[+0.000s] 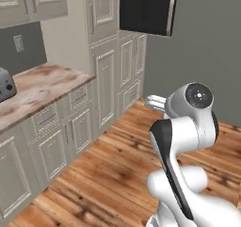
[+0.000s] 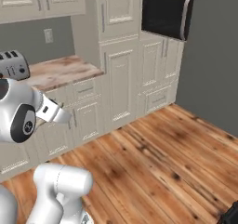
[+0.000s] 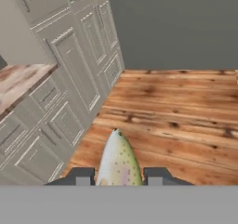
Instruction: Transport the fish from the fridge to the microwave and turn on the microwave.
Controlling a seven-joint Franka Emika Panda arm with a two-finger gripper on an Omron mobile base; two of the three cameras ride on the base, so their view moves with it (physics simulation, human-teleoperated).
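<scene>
The gripper [image 3: 119,176] pinches the fish [image 3: 118,160] between its two dark finger tips, jaws pressed against its sides; the fish points straight out ahead of the tips, tapering to a narrow end. Its skin is pale, speckled with small dark dots, with a faint pink and green sheen along the body, smooth and rounded. One fish, held in the air over the floor [image 3: 186,116].

Below and ahead of the gripper the floor is warm brown wood planks with dark knots and streaks. To the gripper's left in the hand view runs a row of cream cabinets [image 3: 69,79] with raised rectangular panels and slim bar handles, topped by a mottled pink-brown stone counter [image 3: 18,81]. Ahead of it stands a plain flat grey wall [image 3: 186,28].

Up and ahead, at the far end of the cabinets, the microwave [image 1: 147,12] sits built in high; one unit, its dark glossy glass door swung open, with a curved pale handle along the door's edge. In the base views the white arm [image 1: 188,127] has smooth rounded shells with dark joints. One grey metal toaster [image 2: 14,65] with slots on top stands on the counter, well apart from the gripper
</scene>
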